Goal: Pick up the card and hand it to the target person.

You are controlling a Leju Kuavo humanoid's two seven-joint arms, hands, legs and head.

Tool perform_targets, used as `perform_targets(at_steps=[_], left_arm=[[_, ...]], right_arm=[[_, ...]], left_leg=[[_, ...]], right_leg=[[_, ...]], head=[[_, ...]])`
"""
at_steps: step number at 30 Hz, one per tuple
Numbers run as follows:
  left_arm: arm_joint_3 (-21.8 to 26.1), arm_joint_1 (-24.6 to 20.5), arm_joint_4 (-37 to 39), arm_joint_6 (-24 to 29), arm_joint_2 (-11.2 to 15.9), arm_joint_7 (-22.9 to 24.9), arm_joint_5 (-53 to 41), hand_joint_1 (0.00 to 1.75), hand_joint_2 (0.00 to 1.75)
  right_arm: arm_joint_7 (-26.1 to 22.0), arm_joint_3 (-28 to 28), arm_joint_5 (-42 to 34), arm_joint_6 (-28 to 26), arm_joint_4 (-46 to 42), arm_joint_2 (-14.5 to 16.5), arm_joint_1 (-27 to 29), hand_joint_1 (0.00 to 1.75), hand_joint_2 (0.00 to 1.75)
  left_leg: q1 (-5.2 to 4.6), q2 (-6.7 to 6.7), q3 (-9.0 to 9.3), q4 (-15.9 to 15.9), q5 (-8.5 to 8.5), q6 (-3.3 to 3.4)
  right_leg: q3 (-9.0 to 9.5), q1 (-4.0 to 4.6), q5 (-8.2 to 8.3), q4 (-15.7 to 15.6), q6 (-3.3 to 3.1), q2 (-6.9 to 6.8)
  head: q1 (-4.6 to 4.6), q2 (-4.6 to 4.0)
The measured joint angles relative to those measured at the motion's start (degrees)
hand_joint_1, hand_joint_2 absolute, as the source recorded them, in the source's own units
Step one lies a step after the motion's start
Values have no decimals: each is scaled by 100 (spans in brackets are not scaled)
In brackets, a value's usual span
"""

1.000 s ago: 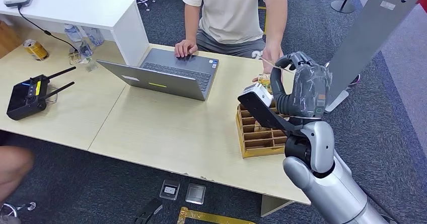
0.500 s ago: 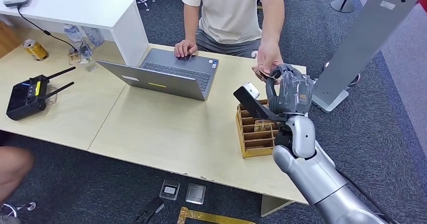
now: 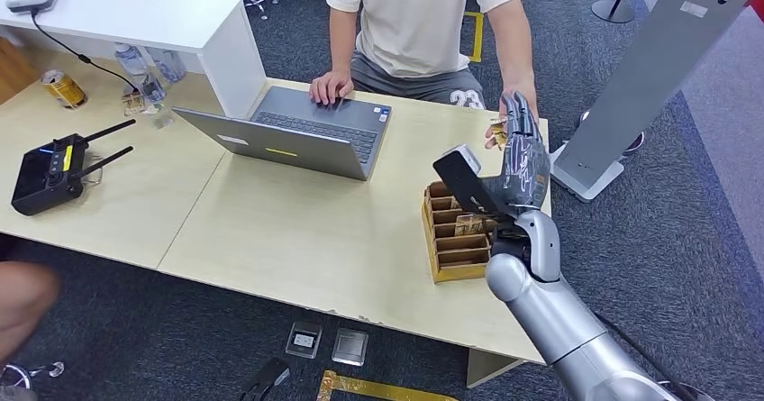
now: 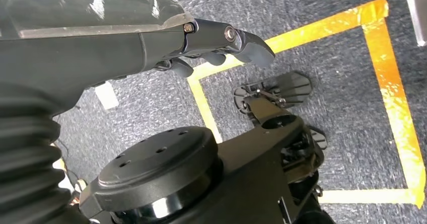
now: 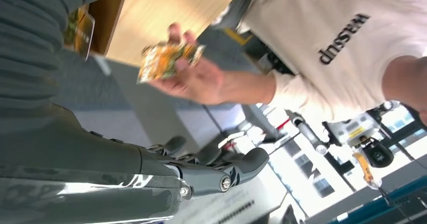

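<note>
We look down on a long pale wooden table (image 3: 297,230) with a person in a cream printed T-shirt (image 3: 414,18) seated at its far side, one hand on the open grey laptop (image 3: 297,135) in front of them. At the table's right end sits a brown wooden slotted card rack (image 3: 453,232), more cards standing in its compartments. Far left on the table lies a black remote controller with two antennas (image 3: 54,171).

Our silver right arm reaches up over the rack, and the right hand (image 3: 521,153) is raised with its dark fingers (image 5: 211,169) straight and apart, nothing between them. The small orange-and-green patterned card (image 5: 168,58) is beyond those fingers, in the person's outstretched hand (image 5: 194,80), pinched at the fingertips, at the far right edge of the table.

Our left hand (image 4: 166,43) hangs over dark carpet marked with yellow floor tape (image 4: 393,93), fingers loosely extended and empty.
</note>
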Motion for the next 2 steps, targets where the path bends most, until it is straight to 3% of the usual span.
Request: perform_targets(at_steps=[2], left_arm=[[5, 19, 0, 37, -1, 17, 28, 0, 0]], right_arm=[[-338, -128, -621, 149, -74, 23, 77, 0, 175]], left_leg=[[0, 0, 0, 0, 0, 0]], right_leg=[[0, 0, 0, 0, 0, 0]], head=[[0, 0]])
